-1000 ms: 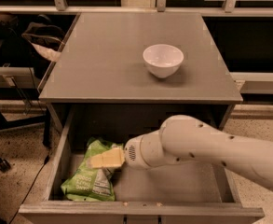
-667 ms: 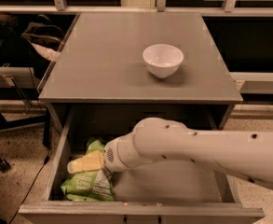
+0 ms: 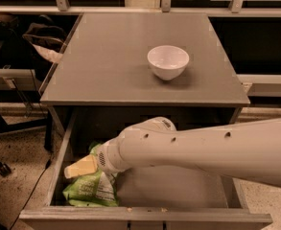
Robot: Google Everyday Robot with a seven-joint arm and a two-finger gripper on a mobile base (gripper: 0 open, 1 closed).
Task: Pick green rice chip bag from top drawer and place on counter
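Observation:
The green rice chip bag (image 3: 89, 189) lies flat in the front left corner of the open top drawer (image 3: 145, 217), with its white label panel facing up. My gripper (image 3: 77, 167), cream-coloured at the end of the white arm, reaches in from the right. It sits just over the upper left part of the bag and hides the bag's far end. The counter (image 3: 111, 56) is the grey cabinet top above the drawer.
A white bowl (image 3: 168, 61) stands on the right middle of the counter. My white arm (image 3: 202, 147) crosses the drawer from the right. Chair legs and a dark bag (image 3: 39, 37) are on the floor left of the cabinet.
My gripper has moved left and toward the drawer's front, from over the bag's middle to its left part. The bag has not shifted noticeably.

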